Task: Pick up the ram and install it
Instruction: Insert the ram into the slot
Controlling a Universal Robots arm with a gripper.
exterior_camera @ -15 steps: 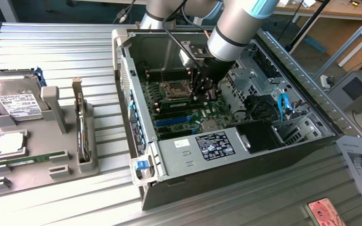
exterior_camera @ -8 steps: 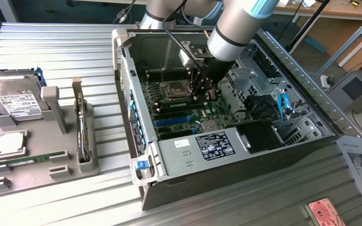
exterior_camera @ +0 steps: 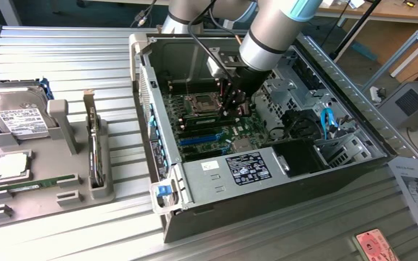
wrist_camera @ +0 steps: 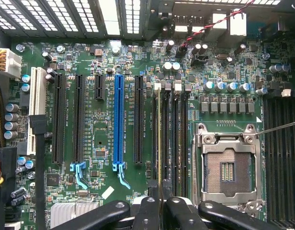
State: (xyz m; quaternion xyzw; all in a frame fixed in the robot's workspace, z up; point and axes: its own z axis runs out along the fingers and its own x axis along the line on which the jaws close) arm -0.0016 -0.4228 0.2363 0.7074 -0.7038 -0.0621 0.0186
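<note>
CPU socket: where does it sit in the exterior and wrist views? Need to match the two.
Exterior view: CPU socket inside the open case, just to the exterior view's left of the gripper.
Wrist view: CPU socket, silver-framed, next to the black memory slots.
Shared landmark: the blue slot.

1. The case [exterior_camera: 216, 179] lies open upward. Its walls close the sides, so the way in is from above.
2. The arm [exterior_camera: 274, 32] takes part of this opening. The tool [wrist_camera: 162, 208], clamped on the ram [wrist_camera: 160, 139], stands over the memory slots [wrist_camera: 178, 139].
3. Just beside these slots on one side is the processor socket [wrist_camera: 229, 167] with its metal frame. On the other side are the long card slots [wrist_camera: 138, 120].
4. A drive cage [exterior_camera: 296, 87] and a blue cable [exterior_camera: 327, 122] crowd the exterior view's right.
5. Between the case and the grey holder [exterior_camera: 42, 196], the counter [exterior_camera: 124, 163] leaves a free lane.
</note>
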